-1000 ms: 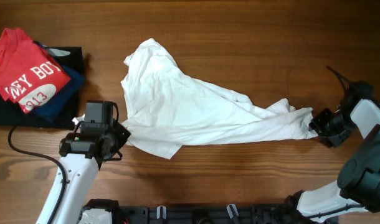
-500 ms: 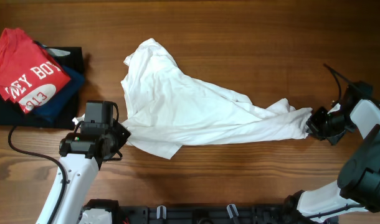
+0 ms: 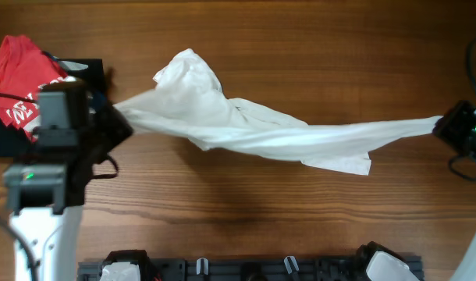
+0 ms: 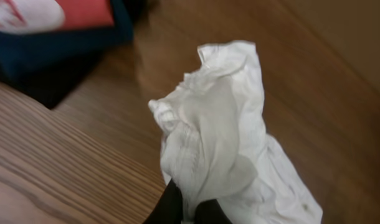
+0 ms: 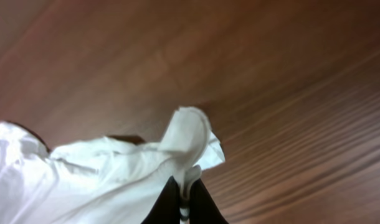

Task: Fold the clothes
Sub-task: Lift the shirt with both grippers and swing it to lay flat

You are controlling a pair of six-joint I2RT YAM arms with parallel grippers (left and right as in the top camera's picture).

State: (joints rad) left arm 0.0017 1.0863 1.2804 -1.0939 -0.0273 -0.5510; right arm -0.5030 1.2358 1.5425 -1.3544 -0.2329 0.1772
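The wooden table (image 3: 300, 234) carries one thing that matters. The white T-shirt (image 3: 253, 133) is strung across its middle, from near the left edge almost to the right edge. A shadow on the wood under it suggests much of it hangs clear.

A pile sits in the table's far left corner, with a red shirt (image 3: 19, 70) on top of dark folded garments (image 4: 59, 43).

The left gripper (image 3: 119, 113) is clamped on a bunched fold at one end of the T-shirt. The right gripper (image 3: 445, 126) pinches a thin edge at the other.

The main risk is that thin edge slipping free under the pull. The left arm is also close enough to the pile to disturb it.

The T-shirt looks twisted and rope-like rather than spread. Its far part is heaped, a loose flap droops below, and no stripes are showing. Laid down like this, it would likely crumple.
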